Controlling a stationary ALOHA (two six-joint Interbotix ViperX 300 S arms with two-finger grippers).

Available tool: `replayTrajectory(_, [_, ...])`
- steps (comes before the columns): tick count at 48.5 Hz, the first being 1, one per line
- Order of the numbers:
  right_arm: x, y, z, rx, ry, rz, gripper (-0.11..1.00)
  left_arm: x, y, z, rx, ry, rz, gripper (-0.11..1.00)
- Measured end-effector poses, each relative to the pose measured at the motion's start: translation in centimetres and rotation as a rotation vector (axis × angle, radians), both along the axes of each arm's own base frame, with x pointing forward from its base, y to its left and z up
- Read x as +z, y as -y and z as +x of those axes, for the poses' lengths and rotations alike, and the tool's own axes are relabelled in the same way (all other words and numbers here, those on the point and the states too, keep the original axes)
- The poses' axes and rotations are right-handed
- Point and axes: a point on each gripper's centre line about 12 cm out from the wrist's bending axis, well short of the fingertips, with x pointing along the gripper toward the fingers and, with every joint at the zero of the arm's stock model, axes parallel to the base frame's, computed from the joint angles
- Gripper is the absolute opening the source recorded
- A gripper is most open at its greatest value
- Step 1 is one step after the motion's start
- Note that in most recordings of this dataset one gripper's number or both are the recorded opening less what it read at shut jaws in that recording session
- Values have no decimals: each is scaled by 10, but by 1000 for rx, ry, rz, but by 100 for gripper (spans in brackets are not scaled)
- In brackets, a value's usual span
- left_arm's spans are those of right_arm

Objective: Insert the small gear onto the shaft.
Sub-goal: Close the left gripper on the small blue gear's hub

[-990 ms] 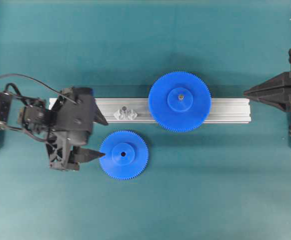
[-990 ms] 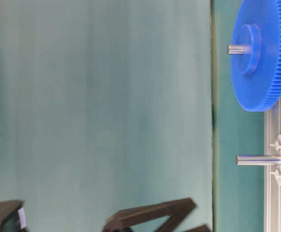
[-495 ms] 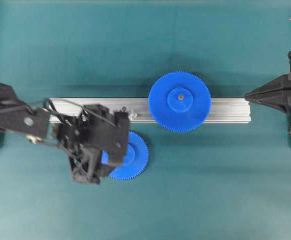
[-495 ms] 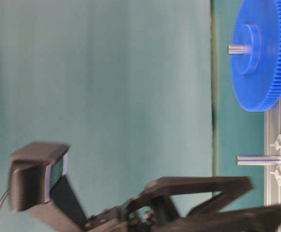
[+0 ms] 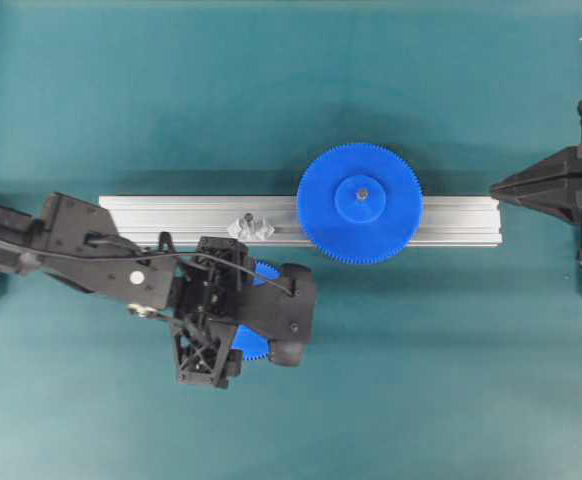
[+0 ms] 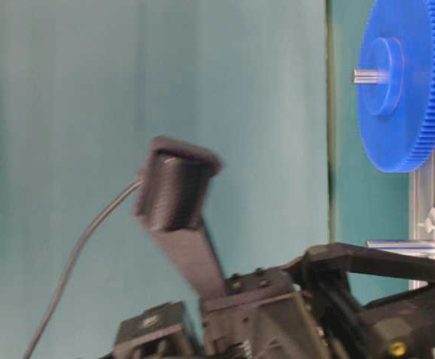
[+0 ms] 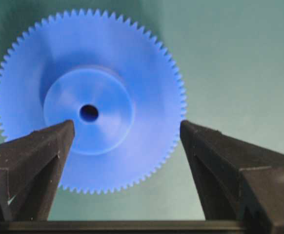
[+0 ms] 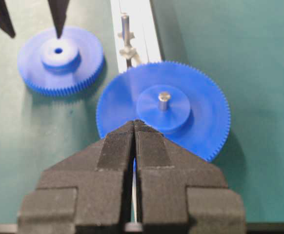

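**Left jaws spread above the small gear, nothing gripped yet**

We start at the left gripper (image 7: 127, 129). Its jaws stand spread wide, one finger (image 7: 32, 156) over the near edge of the raised hub, the other finger (image 7: 220, 161) outside the toothed rim on the far side. From the wrist view we see no contact; whether the tips are down at the gear's level we cannot tell. From the right wrist view the two black tips hang above the gear's hub, apart from it. The jaws hold nothing.

The small gear (image 7: 88, 100) lies flat on the green table (image 5: 421, 380), hub and centre hole facing up, just in front of the metal rail (image 5: 171, 215). From overhead the left arm covers most of it, and only slivers of blue show at its edges.

We judge the wide spread is meant to straddle the gear or its hub before closing; as it stands, the gear sits off-centre between the fingers, toward the left one.

The free shaft (image 8: 125, 24) stands upright on the rail, near the gear and beside the large gear (image 5: 359, 203), which already sits on its own pin.

The right gripper (image 8: 134, 129) has its jaws pressed together, empty, pointing toward the large gear from well apart at the table's right side.
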Motion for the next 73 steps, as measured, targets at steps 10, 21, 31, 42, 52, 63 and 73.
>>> replayTrajectory(10, [0, 0, 0, 0, 2, 0, 6, 2, -10, 4, 26, 0, 0, 90])
replayTrajectory(21, [1, 0, 0, 0, 3, 0, 6, -2, -18, 5, 42, -13, 4, 90])
replayTrajectory(31, [1, 0, -1, 0, 5, 0, 7, -8, -19, 6, 45, -25, 6, 90])
replayTrajectory(42, [0, 0, -1, 0, 3, 0, 6, -12, -19, 7, 45, -32, 7, 90])
replayTrajectory(52, [0, 0, -1, -2, 3, 0, 6, -16, -19, 10, 44, -36, 9, 90])
replayTrajectory(63, [-2, 0, -1, 0, -2, 0, 6, -22, -20, 13, 48, -48, 10, 90])
replayTrajectory(73, [-2, 0, -1, -1, -3, 2, 6, -24, -20, 13, 49, -51, 11, 90])
